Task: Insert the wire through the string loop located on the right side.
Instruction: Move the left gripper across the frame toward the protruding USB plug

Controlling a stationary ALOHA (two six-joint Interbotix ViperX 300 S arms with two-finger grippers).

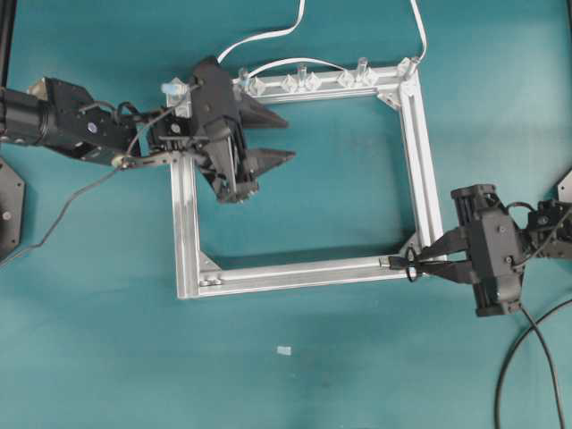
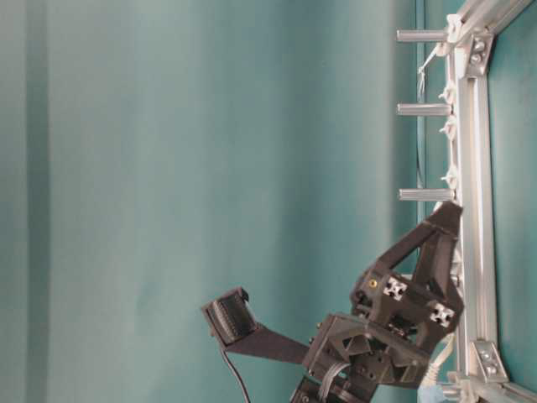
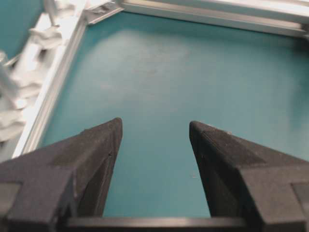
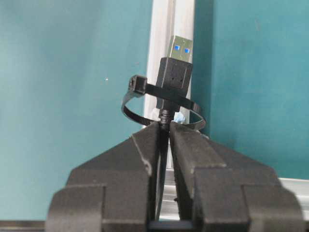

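i'm keeping the right gripper (image 4: 164,126) level, clamped on the wire (image 4: 175,72) just behind its plug, which is poking through the string loop (image 4: 140,101) ahead of the fingertips. only the wrist view shows this. the left gripper (image 1: 279,136) is hanging with jaws apart, holding nothing, over the frame (image 1: 420,152).

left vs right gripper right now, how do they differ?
The left gripper has its jaws apart and empty; the right gripper is shut on the wire. Left hovers over the frame's top-left corner; right sits at its bottom-right corner, plug poking through the string loop. Both have black fingers.
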